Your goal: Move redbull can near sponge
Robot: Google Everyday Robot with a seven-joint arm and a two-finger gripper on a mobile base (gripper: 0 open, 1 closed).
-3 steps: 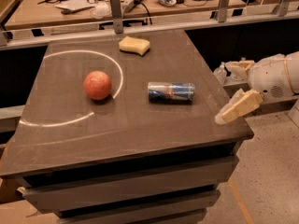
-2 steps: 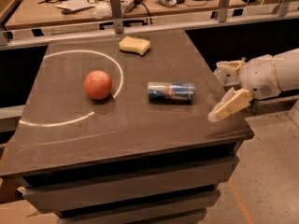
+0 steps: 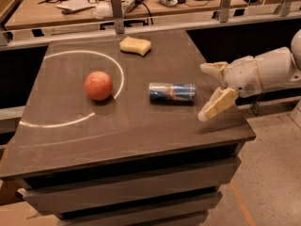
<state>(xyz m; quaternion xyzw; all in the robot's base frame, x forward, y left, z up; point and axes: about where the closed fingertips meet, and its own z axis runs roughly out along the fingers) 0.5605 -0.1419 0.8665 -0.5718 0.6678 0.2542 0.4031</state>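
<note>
The redbull can point(image 3: 172, 92) lies on its side on the dark table top point(image 3: 141, 135), right of the middle. The pale yellow sponge point(image 3: 135, 45) sits at the far edge of the table, well behind the can. My gripper point(image 3: 203, 92) comes in from the right, just right of the can and apart from it. Its two cream fingers are spread wide, one point(image 3: 212, 68) farther back and one point(image 3: 217, 104) nearer. It holds nothing.
A round reddish-orange fruit point(image 3: 99, 85) sits left of the can, inside a white arc point(image 3: 120, 79) of light on the table. A rail with metal posts point(image 3: 117, 12) and a cluttered desk stand behind the table. The table's right edge point(image 3: 240, 119) lies under my arm.
My gripper has moved left over the table's right edge, closer to the can. The can, sponge and fruit have not moved.
</note>
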